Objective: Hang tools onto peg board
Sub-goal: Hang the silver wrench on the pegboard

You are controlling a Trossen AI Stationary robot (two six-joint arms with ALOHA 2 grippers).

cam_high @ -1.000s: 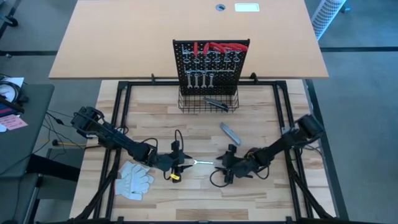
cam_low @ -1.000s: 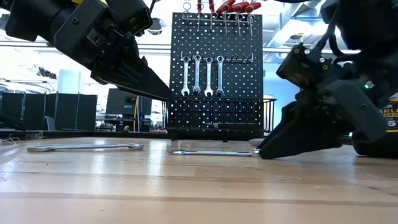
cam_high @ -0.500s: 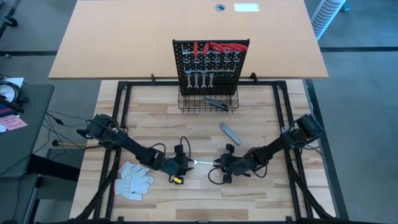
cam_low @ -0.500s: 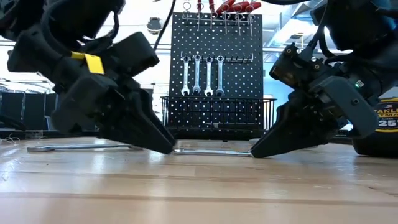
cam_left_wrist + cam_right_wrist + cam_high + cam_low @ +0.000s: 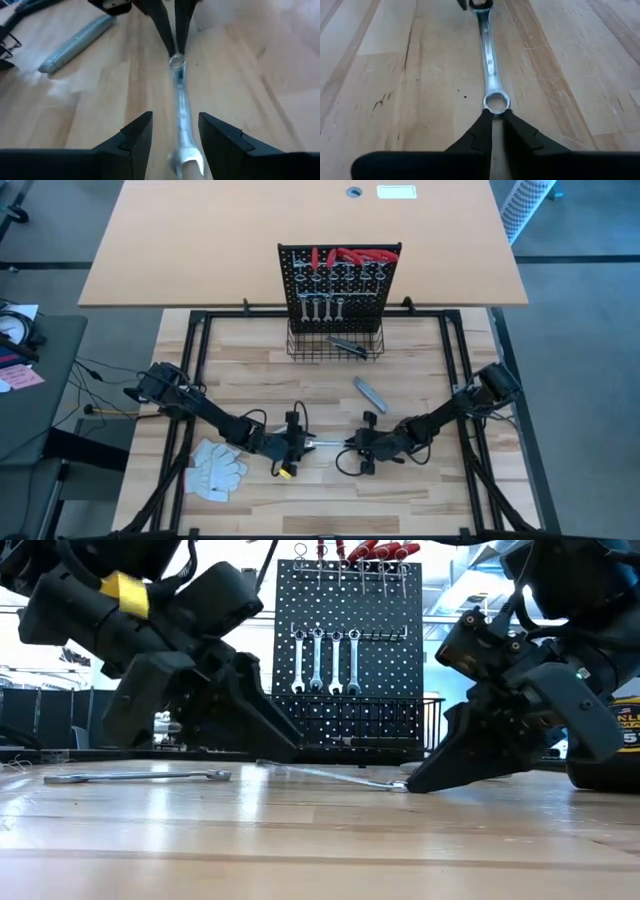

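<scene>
Two arms worked low over the wooden desk (image 5: 250,380), their hands facing each other across one silver wrench (image 5: 328,443).

Right hand (image 5: 495,116): fingertips pinched together at the ring end of the wrench. From the right wrist view I could not tell whether they clamped the rim or only touched it. In the low view the wrench lay tilted, its ring end down by the right hand's tips and the other end raised toward the left hand.

Left hand (image 5: 175,131): fingers apart, one on each side of the wrench's open-jaw end, not closed on it.

Wrenches counted:
- 1 between the two hands.
- 1 second wrench (image 5: 135,777), flat on the desk, seen whole only in the low view, apart from both hands.
- 4 hung wrenches (image 5: 325,660), upright in a row on the peg board (image 5: 340,285).

The peg board stood at the far edge of the desk. Along its top row hung red-handled tools (image 5: 350,255); their number I could not make out. A wire basket (image 5: 335,347) ran along its base with one dark tool inside.

Also on the desk:
- 1 grey utility knife (image 5: 369,391), between the basket and the right arm.
- 1 pair of white work gloves (image 5: 216,467), beside the left arm.
- 1 yellow-black tape measure (image 5: 610,750), behind the right hand in the low view.
</scene>
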